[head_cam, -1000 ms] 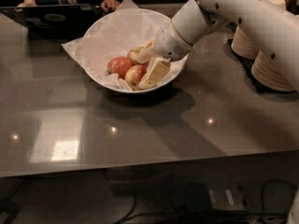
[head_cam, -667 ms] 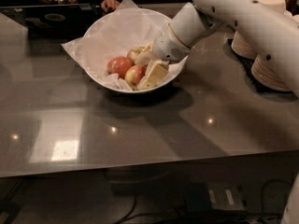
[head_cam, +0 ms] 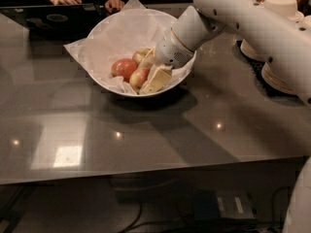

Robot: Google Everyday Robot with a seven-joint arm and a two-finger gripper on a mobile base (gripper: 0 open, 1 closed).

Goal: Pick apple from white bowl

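Pincer [head_cam: 146,75] inside white bowl [head_cam: 114,24], fingers spread apart; apple [head_cam: 138,76] sits between them, beside redder apple [head_cam: 123,67].

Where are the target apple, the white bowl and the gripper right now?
apple [head_cam: 137,76]: camera view, on its red-and-yellow front face.
white bowl [head_cam: 160,13]: camera view, on its far rim.
gripper [head_cam: 147,75]: camera view, at its tip end, down inside the bowl against the apple.

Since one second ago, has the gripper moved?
No. The gripper stays low in the white bowl, beside the apple, near its right rim.
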